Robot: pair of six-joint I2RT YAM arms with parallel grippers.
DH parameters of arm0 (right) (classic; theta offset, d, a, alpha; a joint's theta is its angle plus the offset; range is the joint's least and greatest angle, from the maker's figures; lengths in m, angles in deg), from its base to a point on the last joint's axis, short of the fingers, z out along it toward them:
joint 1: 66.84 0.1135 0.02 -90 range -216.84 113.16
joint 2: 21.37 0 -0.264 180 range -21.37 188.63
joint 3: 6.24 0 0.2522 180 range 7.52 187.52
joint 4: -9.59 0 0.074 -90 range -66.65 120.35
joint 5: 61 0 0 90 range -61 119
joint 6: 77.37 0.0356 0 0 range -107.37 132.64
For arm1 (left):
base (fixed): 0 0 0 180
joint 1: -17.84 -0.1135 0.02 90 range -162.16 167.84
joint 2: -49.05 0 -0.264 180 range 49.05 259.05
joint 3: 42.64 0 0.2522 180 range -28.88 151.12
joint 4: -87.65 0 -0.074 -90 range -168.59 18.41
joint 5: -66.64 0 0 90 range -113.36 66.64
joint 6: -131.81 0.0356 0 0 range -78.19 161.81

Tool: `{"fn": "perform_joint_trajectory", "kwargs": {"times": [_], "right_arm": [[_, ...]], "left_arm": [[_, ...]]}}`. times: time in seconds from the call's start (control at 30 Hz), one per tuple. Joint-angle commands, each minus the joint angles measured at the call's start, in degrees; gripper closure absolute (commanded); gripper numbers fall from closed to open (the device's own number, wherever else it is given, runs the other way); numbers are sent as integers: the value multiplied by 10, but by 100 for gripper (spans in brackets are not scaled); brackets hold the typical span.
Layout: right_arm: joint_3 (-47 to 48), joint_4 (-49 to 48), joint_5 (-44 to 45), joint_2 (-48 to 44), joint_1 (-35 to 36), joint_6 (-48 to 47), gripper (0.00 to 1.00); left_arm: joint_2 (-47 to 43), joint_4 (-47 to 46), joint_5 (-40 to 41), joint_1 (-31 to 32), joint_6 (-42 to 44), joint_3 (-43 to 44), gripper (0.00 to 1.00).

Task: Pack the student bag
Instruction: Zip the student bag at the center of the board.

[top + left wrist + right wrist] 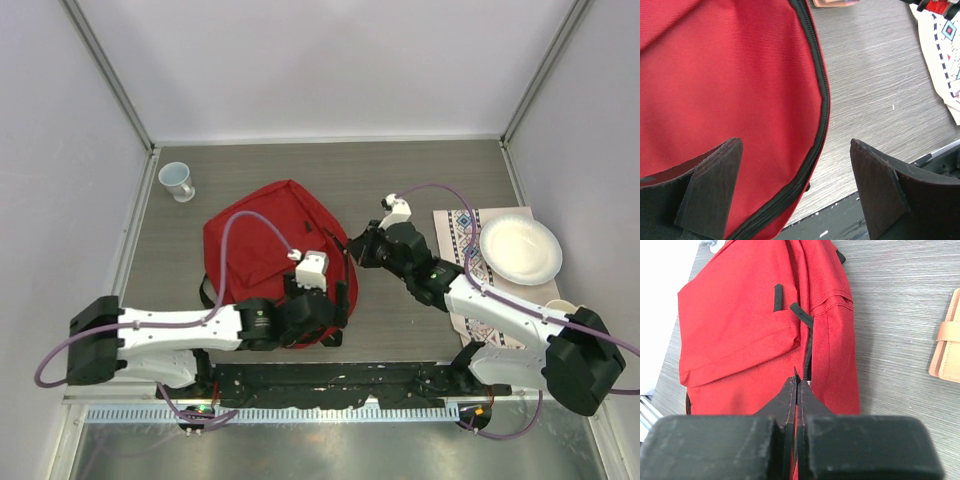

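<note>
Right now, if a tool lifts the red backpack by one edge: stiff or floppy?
Probably floppy: the red backpack is creased fabric lying slumped, so it likely sags and folds. Likely light for its size; it looks flat, nearly empty. The woven cloth probably grips rather than slips.

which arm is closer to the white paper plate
Right. The right arm stretches across the patterned mat just beside the white paper plate; the left arm lies over at the red fabric backpack, well away.

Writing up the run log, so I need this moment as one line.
left gripper: open, over edge of student bag | right gripper: shut, tips at zipper | bag: lying on table
</note>
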Motion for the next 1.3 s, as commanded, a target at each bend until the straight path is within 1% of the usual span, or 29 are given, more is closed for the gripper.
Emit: {"fn": "perform_joint_trajectory", "kwargs": {"times": [0.0,0.1,0.13,0.2,0.3,0.4,0.43,0.5,0.53,0.57,0.6,0.63,0.67,0.73,0.8,0.97,1.1,1.27], "right_arm": [[17,-10,16,-25,4,-15,99],[19,-5,15,-31,4,-16,99],[19,-2,13,-36,5,-15,99],[16,-1,13,-42,4,-16,99],[12,6,15,-53,5,-16,99],[9,10,15,-62,4,-15,99],[8,11,16,-65,4,-15,99],[8,12,19,-65,4,-15,99],[9,12,19,-64,4,-14,99],[10,12,20,-63,4,-15,99],[11,11,21,-59,4,-15,99],[14,9,20,-55,4,-16,99],[16,7,21,-52,4,-18,99],[24,-1,21,-35,3,-18,99],[31,-8,21,-20,3,-24,99],[61,-36,15,40,-4,-28,99],[86,-59,4,81,-9,-28,99],[112,-73,-2,127,-14,-24,99]], "left_arm": [[74,-84,-4,-2,20,57,9],[115,-88,22,-2,13,77,10],[121,-111,25,-2,14,78,10],[135,-130,36,-4,19,79,11],[155,-121,47,-19,-1,89,16],[162,-122,51,-35,-9,86,26],[163,-119,51,-43,-10,86,35],[162,-109,49,-50,-22,86,49],[161,-106,47,-52,-22,85,66],[157,-104,45,-52,-24,78,75],[151,-102,36,-52,-27,75,91],[147,-101,28,-52,-30,70,96],[143,-103,17,-52,-33,58,100],[131,-113,-15,-48,-36,41,100],[120,-120,-28,-39,-38,12,100],[84,-120,-48,8,-47,-38,100],[54,-91,-46,44,-63,-60,100],[11,-60,-31,63,-81,-86,100]]}}
